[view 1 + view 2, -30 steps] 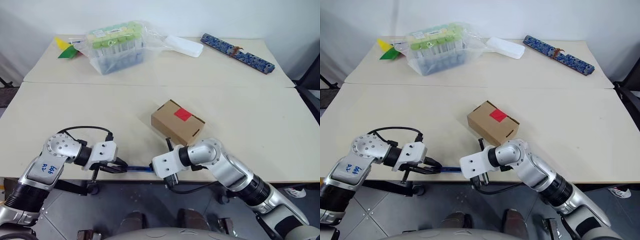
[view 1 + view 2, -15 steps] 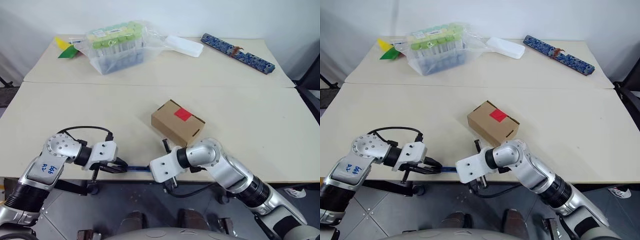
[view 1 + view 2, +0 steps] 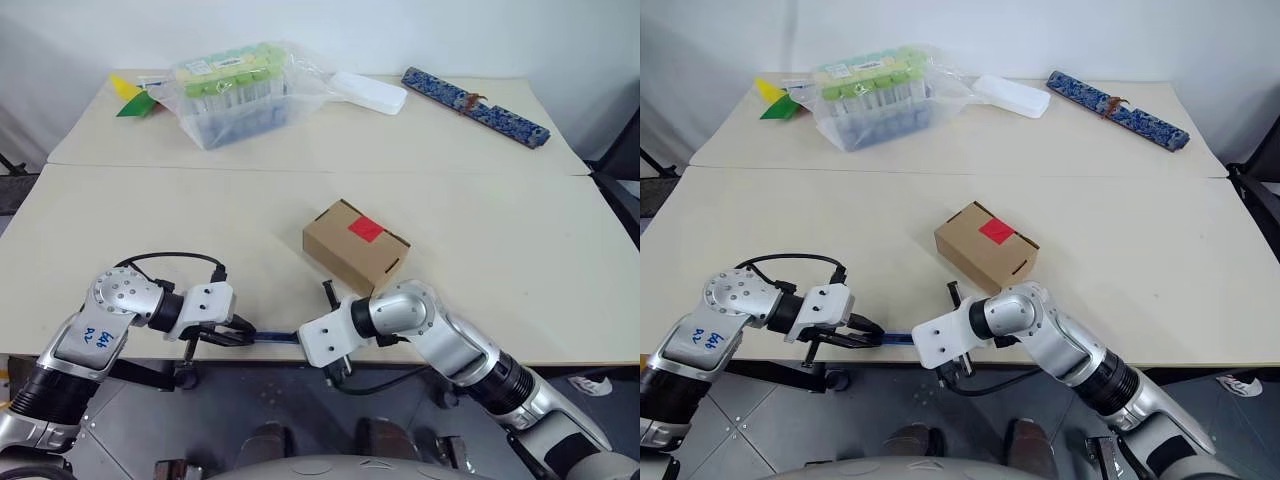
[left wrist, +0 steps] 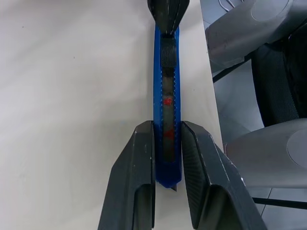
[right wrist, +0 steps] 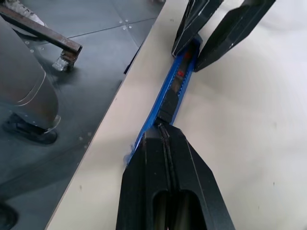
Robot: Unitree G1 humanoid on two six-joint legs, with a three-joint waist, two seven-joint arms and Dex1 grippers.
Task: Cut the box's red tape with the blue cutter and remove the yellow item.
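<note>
Two grippers meet at the near edge of the pale worktop (image 3: 180,220), both on the slim blue pen-shaped cutter (image 4: 167,120) lying along that edge. The left gripper (image 4: 168,158) has its jaws pinching one end of the cutter; the right gripper (image 5: 165,139) has its jaws pressed together over the other end. Just beyond them, the small brown cardboard box (image 3: 355,244) sits apart from both, flaps closed, its red square tape (image 3: 366,228) on top. A clear plastic tub of green-capped tubes (image 3: 232,92) stands well away at the far side.
</note>
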